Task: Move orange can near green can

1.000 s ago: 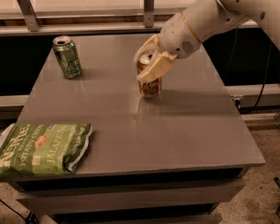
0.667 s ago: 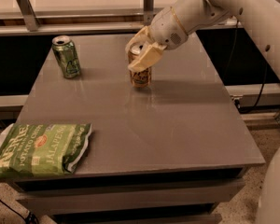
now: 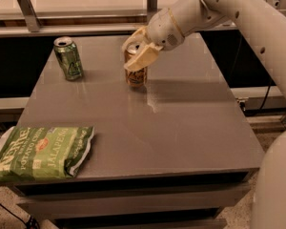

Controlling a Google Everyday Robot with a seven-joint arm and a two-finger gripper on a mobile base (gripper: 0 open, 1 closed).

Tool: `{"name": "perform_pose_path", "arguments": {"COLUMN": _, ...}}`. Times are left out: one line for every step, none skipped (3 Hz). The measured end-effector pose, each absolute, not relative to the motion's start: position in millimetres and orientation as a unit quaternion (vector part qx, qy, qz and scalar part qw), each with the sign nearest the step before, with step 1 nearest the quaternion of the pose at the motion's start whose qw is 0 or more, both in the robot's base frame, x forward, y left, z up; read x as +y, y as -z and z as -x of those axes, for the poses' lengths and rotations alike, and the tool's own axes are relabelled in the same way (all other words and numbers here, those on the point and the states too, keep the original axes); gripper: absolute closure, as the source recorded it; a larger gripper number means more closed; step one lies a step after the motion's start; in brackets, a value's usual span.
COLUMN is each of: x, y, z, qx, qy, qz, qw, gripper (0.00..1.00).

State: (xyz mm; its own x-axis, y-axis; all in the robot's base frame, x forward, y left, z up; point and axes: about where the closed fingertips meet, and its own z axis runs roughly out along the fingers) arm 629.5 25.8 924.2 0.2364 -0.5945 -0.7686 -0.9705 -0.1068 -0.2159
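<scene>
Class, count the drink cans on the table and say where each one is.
2. The green can stands at the table's far left corner. The orange can is to its right, held in the pincer. No others show.

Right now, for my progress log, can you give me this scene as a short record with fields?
claw: clamped on the upper part of the orange can, over the back middle of the table
orange can: upright, right of the green can, a clear gap between them
green can: upright, back left, untouched
chip bag: lying flat at the front left corner
</scene>
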Motion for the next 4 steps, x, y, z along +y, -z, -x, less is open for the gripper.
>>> {"name": "perform_pose_path", "arguments": {"x": 61.0, "y": -922.5, "z": -659.0, "qx": 0.546, "qy": -0.286, "qz": 0.675, "qw": 0.407, "gripper": 1.0}}
{"name": "perform_pose_path", "arguments": {"x": 86.2, "y": -924.4, "z": -681.5, "qx": 0.563, "qy": -0.275, "qz": 0.655, "qw": 0.422, "gripper": 1.0}}
{"name": "perform_pose_path", "arguments": {"x": 102.3, "y": -931.7, "z": -694.9, "qx": 0.598, "qy": -0.254, "qz": 0.639, "qw": 0.412, "gripper": 1.0}}
{"name": "perform_pose_path", "arguments": {"x": 114.1, "y": -932.4, "z": -701.6, "qx": 0.618, "qy": -0.256, "qz": 0.633, "qw": 0.391, "gripper": 1.0}}
